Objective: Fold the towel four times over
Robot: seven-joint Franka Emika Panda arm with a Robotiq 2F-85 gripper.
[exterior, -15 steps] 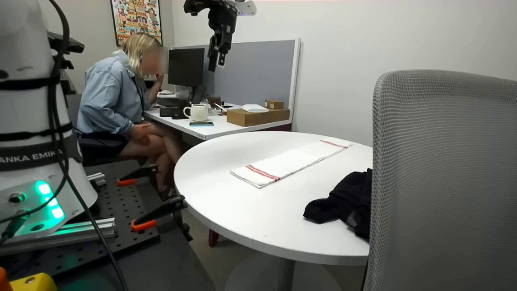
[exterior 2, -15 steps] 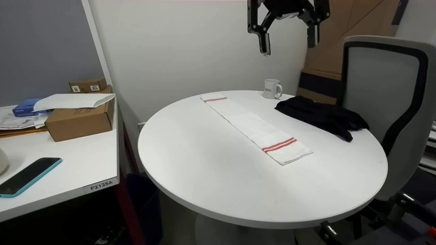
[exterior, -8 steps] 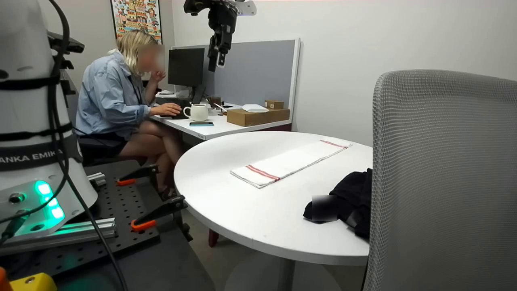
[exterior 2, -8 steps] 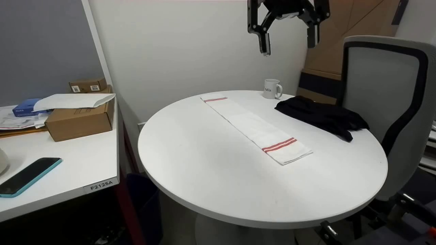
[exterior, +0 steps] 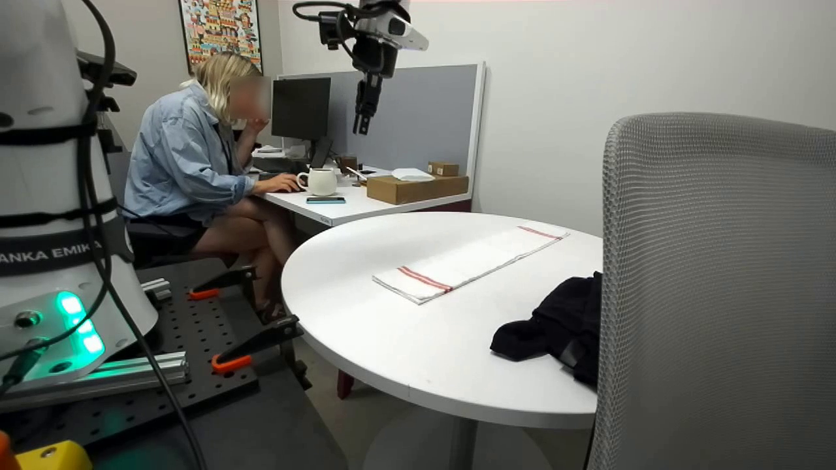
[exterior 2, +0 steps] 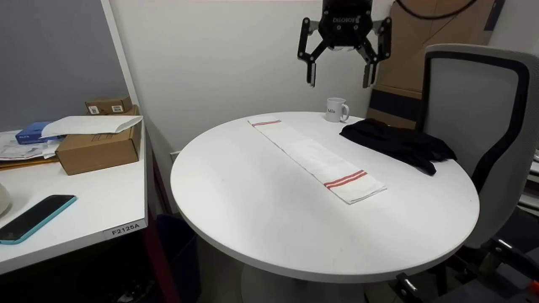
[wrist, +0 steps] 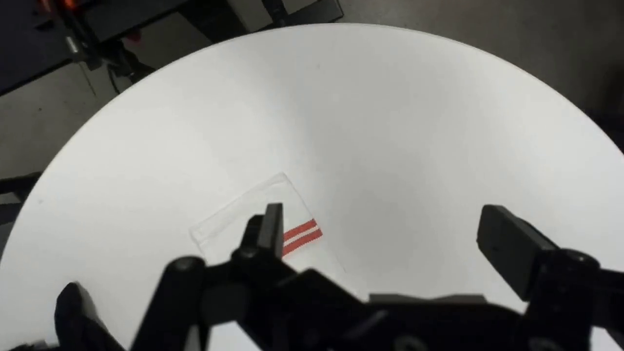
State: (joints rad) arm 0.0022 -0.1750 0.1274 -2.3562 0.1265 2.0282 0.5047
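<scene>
The towel (exterior: 480, 260) is white with red stripes near both ends. It lies flat as a long folded strip on the round white table (exterior: 366, 326), and it shows in both exterior views (exterior 2: 311, 158). My gripper (exterior 2: 339, 85) is open and empty, high above the table; it also shows in an exterior view (exterior: 362, 126). In the wrist view the gripper's fingers (wrist: 382, 214) are wide apart. One striped end of the towel (wrist: 239, 222) lies below the left finger, and the rest is hidden behind the gripper.
A black cloth (exterior 2: 396, 143) lies on the table beside the towel, near a mesh chair (exterior 2: 471, 97). A white mug (exterior 2: 335, 110) stands at the table's edge. A desk (exterior: 366, 207) with boxes adjoins, where a person (exterior: 186, 150) sits.
My gripper has come lower and turned a little, with more of the wrist now in view. It stays open. The towel has not moved. The person's arm has moved onto the desk.
</scene>
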